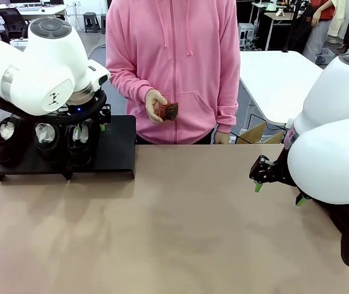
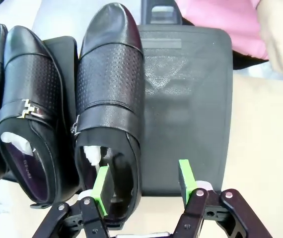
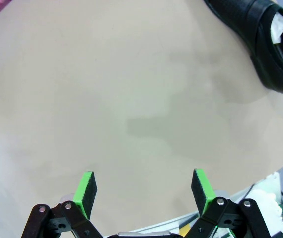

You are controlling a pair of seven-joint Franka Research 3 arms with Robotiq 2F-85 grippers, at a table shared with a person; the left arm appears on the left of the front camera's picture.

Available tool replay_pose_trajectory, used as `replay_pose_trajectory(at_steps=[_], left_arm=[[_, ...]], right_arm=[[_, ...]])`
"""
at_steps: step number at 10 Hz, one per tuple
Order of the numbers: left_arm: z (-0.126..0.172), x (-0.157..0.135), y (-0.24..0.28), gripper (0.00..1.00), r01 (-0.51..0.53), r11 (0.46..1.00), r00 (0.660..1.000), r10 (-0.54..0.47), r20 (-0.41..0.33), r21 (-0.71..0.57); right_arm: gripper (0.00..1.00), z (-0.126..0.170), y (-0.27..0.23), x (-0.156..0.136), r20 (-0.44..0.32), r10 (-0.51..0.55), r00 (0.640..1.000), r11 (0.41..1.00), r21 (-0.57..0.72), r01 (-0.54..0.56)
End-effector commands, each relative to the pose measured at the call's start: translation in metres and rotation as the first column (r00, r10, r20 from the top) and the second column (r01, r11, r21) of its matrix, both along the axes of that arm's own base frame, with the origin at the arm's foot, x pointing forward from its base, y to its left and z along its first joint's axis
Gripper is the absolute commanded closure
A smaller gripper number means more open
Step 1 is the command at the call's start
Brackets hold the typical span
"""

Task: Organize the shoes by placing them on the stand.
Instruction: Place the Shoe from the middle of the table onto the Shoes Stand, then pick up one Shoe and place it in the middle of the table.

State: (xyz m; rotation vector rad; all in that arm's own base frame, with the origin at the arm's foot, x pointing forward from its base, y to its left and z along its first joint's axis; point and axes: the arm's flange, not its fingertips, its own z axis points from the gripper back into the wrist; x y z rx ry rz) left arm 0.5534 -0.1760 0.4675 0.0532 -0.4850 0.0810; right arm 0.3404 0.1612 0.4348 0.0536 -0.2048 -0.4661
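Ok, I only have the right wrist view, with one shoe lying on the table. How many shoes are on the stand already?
Observer: Three shoes sit side by side on the stand.
Operator: Is the left arm gripping one?
Observer: No. The left end effector is open, with one finger above the rightmost shoe and the other above the bare stand beside it.
Operator: Any room left?
Observer: Yes, the stand is bare right beside that shoe.

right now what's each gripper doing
left gripper: open, one of its fingers above the third shoe's heel opening
right gripper: open, holding nothing
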Motion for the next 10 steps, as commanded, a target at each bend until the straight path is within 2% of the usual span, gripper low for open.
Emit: replay_pose_trajectory(at_steps=[1,8,10], left_arm=[[-0.015,0.017,0.003,0.31,0.012,0.999,1.000,-0.012,-0.008,0.030],[-0.019,0.015,0.002,0.31,0.006,1.000,1.000,-0.005,-0.020,0.015],[0.030,-0.029,-0.041,0.31,0.141,0.988,0.981,-0.149,0.127,0.070]], right_arm=[[0.00,0.000,-0.001,0.001,0.001,0.019,1.000,1.000,0.003,-0.019],[0.00,0.000,-0.001,0.001,0.001,0.019,1.000,1.000,0.003,-0.019],[0.00,0.000,-0.001,0.001,0.001,0.019,1.000,1.000,0.003,-0.019]])
